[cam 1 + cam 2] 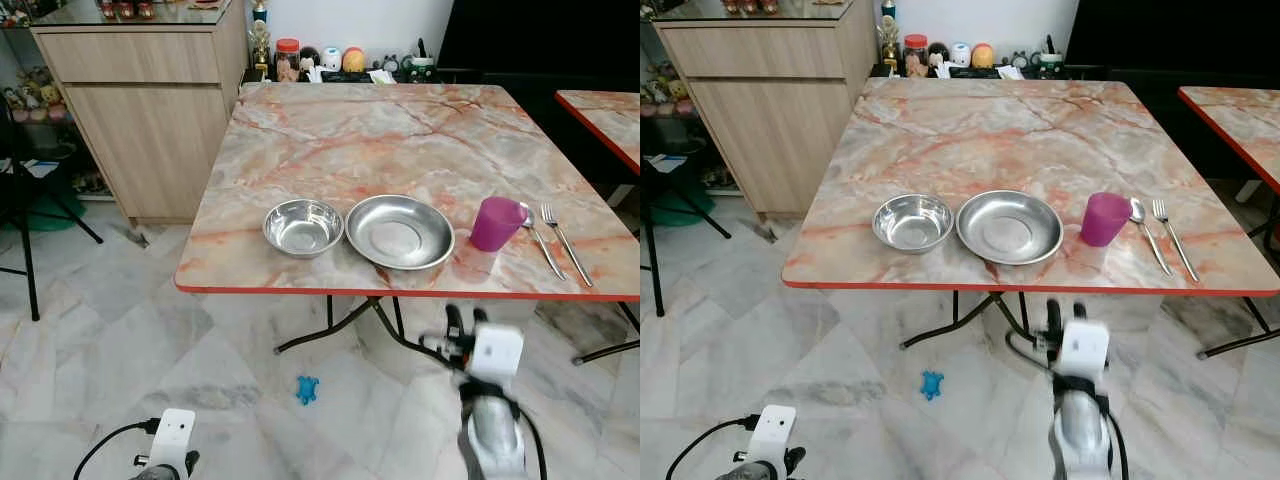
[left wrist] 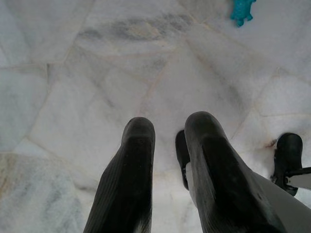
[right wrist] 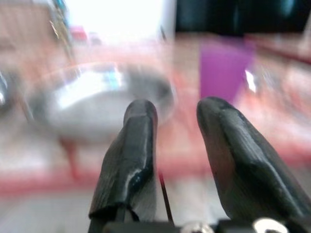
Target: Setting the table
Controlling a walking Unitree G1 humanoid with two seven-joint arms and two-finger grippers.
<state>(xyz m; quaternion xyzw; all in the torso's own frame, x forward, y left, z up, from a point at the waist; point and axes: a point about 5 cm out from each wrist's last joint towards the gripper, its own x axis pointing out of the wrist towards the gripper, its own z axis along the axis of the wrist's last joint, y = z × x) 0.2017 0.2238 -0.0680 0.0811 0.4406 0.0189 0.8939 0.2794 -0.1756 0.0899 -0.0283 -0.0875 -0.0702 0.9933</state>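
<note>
Marble surface carried plate, bowl, purple cup, spoon and fork along its near edge. Right hand spread, empty, above the edge; left hand spread, idle. Risk: a descending hand clips the edge, tipping the cup.

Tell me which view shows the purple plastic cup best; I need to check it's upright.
The left eye view: the purple plastic cup stands upright and sharp beside the spoon. The right eye view matches; the right wrist view shows it blurred.
</note>
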